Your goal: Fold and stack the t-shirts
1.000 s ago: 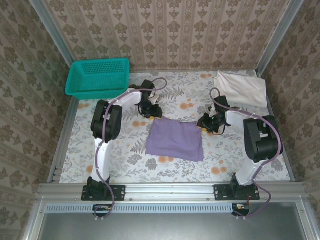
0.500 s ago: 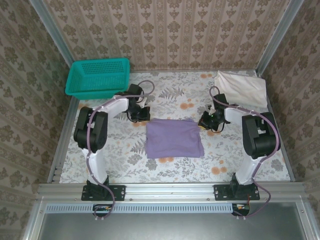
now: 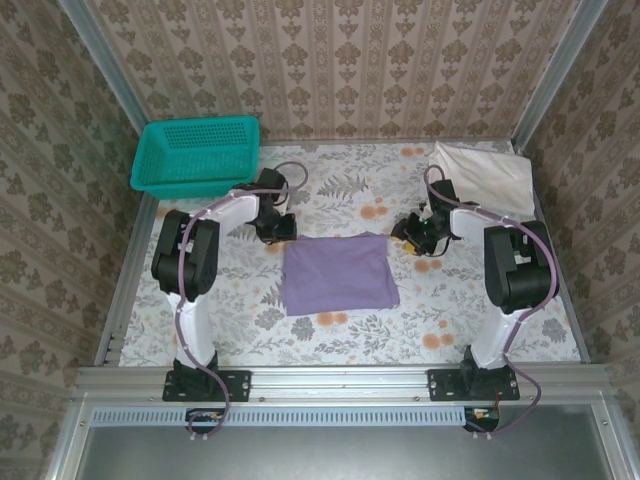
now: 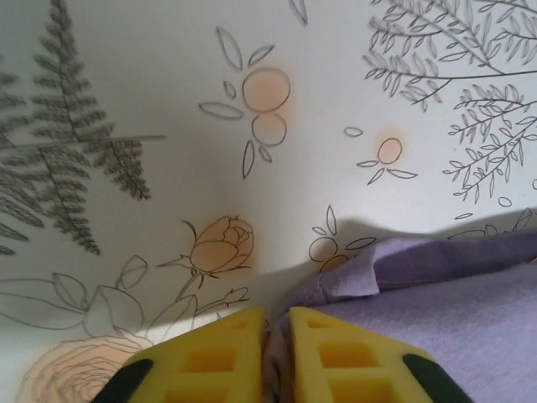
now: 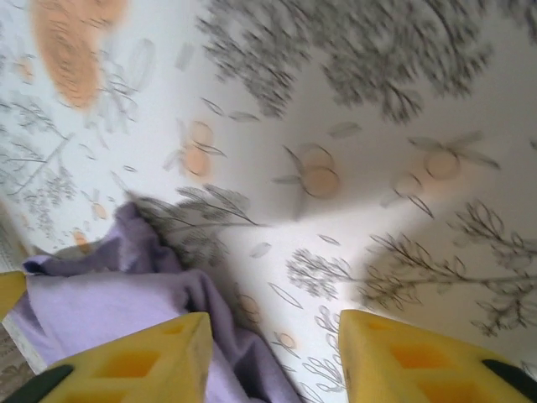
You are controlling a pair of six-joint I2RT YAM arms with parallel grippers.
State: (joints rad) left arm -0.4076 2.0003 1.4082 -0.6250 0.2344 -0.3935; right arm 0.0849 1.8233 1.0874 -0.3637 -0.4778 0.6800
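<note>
Table [image 3: 480, 320] under a pale cloth printed with grey ferns and orange blooms. Walls [image 3: 340, 60] on three sides in tan damask paper, metal posts [image 3: 108, 70] in the far corners, a metal rail [image 3: 340, 380] along the near edge. Teal basket [image 3: 195, 180] at the far left corner. White shirt [image 3: 485, 175] folded flat at the far right corner, well apart from the rest. Purple shirt [image 3: 338, 274] folded to a rough square, flat at table centre, between the two arms. Left gripper [image 3: 278, 228] low at that shirt's far left corner. Wrist view has its yellow pads [image 4: 210, 353] drawn almost together, a thin slit between, purple hem running up to the slit; cannot tell whether cloth is pinched. Right gripper [image 3: 408, 232] just off the far right corner. Its pads [image 5: 151, 361] stand wide apart, nothing gripped, a loose purple edge lying on the table beside one pad. That wrist view is slightly blurred.
</note>
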